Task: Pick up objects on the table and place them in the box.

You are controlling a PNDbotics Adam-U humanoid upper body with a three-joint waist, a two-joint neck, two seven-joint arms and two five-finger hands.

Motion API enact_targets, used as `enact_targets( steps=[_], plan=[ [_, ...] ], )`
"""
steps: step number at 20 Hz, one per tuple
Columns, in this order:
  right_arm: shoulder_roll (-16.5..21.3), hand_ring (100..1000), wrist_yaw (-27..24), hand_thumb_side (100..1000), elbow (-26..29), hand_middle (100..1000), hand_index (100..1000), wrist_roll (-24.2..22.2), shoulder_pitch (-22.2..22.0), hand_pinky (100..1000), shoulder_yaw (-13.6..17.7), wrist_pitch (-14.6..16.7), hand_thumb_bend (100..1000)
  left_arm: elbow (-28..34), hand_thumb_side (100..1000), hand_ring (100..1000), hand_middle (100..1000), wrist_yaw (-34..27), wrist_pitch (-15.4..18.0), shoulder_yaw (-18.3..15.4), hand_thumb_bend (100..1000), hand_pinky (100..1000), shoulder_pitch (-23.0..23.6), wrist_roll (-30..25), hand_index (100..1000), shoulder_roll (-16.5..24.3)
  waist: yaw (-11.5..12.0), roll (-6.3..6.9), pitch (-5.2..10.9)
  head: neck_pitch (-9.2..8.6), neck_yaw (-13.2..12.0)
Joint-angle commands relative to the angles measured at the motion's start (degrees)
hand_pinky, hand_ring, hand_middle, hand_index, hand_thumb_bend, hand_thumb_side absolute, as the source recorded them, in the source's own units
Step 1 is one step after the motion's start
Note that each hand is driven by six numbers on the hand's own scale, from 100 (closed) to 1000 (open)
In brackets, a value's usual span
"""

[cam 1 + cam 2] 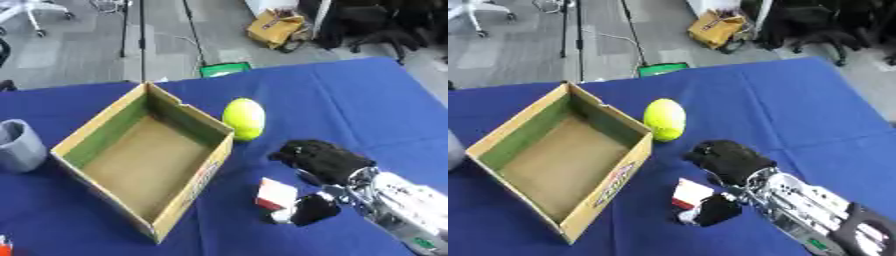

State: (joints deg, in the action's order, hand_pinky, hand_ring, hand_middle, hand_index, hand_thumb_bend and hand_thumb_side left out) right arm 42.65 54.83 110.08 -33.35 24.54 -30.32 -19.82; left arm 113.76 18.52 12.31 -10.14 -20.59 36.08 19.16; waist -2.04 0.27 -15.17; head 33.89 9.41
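Small red-and-white block (276, 194) just beside right hand (322, 161), fingers' grip impossible to tell.

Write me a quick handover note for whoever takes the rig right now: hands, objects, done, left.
Right hand: over the table right of the open cardboard box, fingers open, thumb beside the small red and white carton; a grip is not clear.
Left hand: not in view.
Yellow-green round ball: on the blue tablecloth, against the box's far right wall.
Done: nothing, the box is empty.
Left: carton and ball into the box.
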Motion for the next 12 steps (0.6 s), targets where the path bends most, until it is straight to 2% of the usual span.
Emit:
enact_targets(
  steps=[1, 7, 12],
  plan=[
    [0.27, 1000, 0.04, 733, -0.31, 885, 990, -1.42, 0.27, 973, 1.24, -0.31, 747, 0.83, 1000, 887, 871, -0.17, -0.08, -0.57, 100, 931, -0.47, -0.11, 937, 0.68, 0.10, 0.09, 1.02, 0.00, -0.09],
    [-0.47, 1000, 0.90, 742, -1.26, 878, 982, -1.57, -0.26, 974, 1.68, -0.46, 739, 0.83, 1000, 887, 868, -0.23, -0.06, -0.59, 100, 932, -0.56, -0.07, 930, 0.57, 0.11, 0.17, 0.81, 0.13, -0.01],
    [-0.86, 997, 1.34, 736, -2.43, 832, 980, -1.78, -0.44, 969, 1.73, 0.06, 708, 0.83, 1000, 887, 866, -0.27, -0.04, -0.59, 100, 932, -0.60, -0.05, 925, 0.49, 0.10, 0.18, 0.63, 0.14, 0.17]
  ],
)
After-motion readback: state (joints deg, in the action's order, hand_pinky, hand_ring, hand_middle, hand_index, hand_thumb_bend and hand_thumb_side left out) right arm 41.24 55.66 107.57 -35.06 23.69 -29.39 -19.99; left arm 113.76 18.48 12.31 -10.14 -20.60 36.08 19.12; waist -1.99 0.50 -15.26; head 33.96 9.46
